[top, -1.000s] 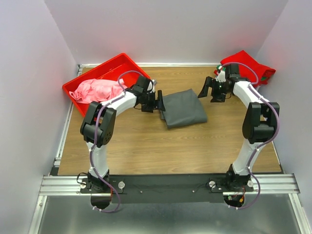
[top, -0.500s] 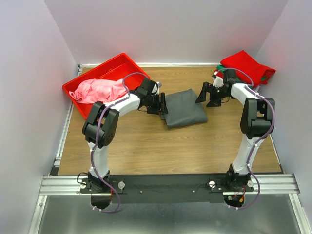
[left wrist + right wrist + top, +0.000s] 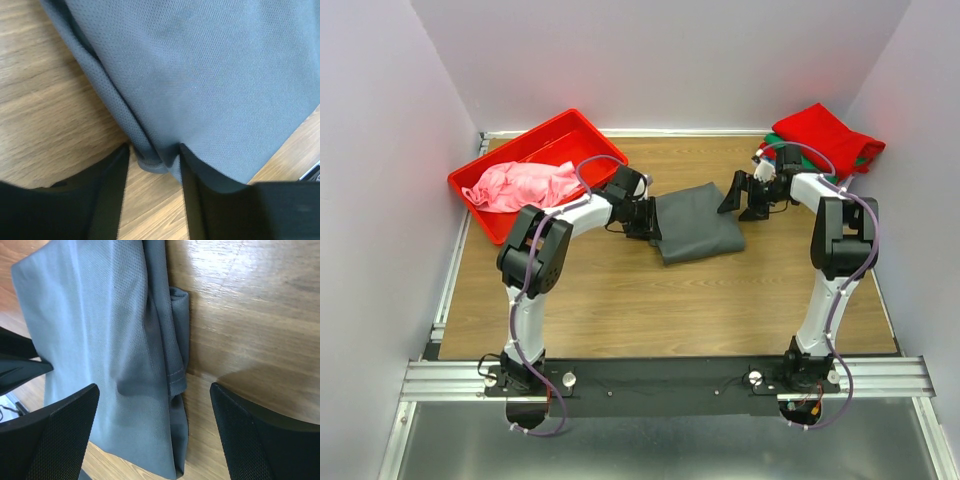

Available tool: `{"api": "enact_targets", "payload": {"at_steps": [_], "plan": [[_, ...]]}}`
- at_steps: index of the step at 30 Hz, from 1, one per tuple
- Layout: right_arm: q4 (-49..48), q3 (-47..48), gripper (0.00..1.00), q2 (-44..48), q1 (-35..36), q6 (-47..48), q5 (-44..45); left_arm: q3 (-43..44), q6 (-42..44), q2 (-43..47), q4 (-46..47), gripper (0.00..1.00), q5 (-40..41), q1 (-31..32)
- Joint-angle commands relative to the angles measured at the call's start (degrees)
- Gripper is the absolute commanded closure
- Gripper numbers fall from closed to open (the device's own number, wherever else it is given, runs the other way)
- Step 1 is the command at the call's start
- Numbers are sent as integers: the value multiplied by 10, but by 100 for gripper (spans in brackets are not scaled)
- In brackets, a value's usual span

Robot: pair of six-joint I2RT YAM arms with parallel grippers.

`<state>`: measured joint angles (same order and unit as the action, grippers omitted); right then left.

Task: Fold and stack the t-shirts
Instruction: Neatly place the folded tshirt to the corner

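Item: dark grey t-shirt (image 3: 698, 222), folded to a rough rectangle, lying flat mid-surface between the two arms.
Others: pink t-shirt (image 3: 520, 185) heaped loose in the red bin (image 3: 563, 128) at far left; red t-shirt (image 3: 825, 135) folded at the far right corner, well apart from the grey one.
Surface: wood-grain surface (image 3: 620, 290), smooth; cloth will likely slide on it rather than snag.
Feel (judged): light, limp, fine-mesh knit; no stiffness, so any unsupported part will droop and the layers may shear apart when lifted.
Left pincer: left pincer (image 3: 155, 150) low at the shirt's left edge, half-wide, one finger either side of a hem roll (image 3: 152, 164); roll not squeezed flat, so no firm hold yet.
Right pincer: right pincer (image 3: 154, 390) wide apart, holding nothing, over the right edge where a stitched flap (image 3: 179, 340) lies loose beside the main fold.
Where to take hold: at the stacked edges, deep enough to catch every layer, one side per arm.
Risk: pinching only the top layer would unfold the bundle; an uneven lift would let the middle sag.
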<state>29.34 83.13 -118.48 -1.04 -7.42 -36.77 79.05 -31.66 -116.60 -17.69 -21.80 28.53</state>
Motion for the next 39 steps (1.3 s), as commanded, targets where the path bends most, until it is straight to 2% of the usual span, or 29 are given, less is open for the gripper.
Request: {"api": "enact_targets", "payload": {"at_steps": [1,6,8,13,23,26,30,31,33,34,35,37,38,39], "plan": [[-20,-10,2,-30,-5,5,-22,13,0,-20,5,54,0,9],[-31,-23,2,-33,3,-2,-36,14,0,-24,5,63,-4,16],[-35,-25,2,-36,9,-5,-41,15,1,-28,4,72,-8,19],[-39,-26,2,-48,49,-5,-35,23,4,-41,5,85,-13,22],[-39,-41,8,-56,104,-5,-23,41,5,-62,2,90,-20,22],[-39,-42,17,-57,118,-5,-12,49,5,-67,3,90,-22,22],[-40,-42,40,-61,126,-14,-17,56,6,-68,3,90,-22,23],[-41,-40,54,-60,127,-15,-19,56,7,-66,4,89,-20,23],[-41,-35,69,-57,127,-19,-21,55,10,-58,6,77,-18,22],[-40,-32,85,-54,126,-20,-19,54,10,-56,6,71,-16,22],[-39,-31,91,-50,126,-20,-16,54,10,-50,5,52,-12,22],[-39,-24,98,-37,126,-23,-6,54,9,-43,5,38,-11,22],[-39,-18,98,-27,126,-26,2,55,10,-37,2,27,-8,22],[-39,-16,99,-21,126,-28,7,55,10,-33,0,23,-6,22]]}}
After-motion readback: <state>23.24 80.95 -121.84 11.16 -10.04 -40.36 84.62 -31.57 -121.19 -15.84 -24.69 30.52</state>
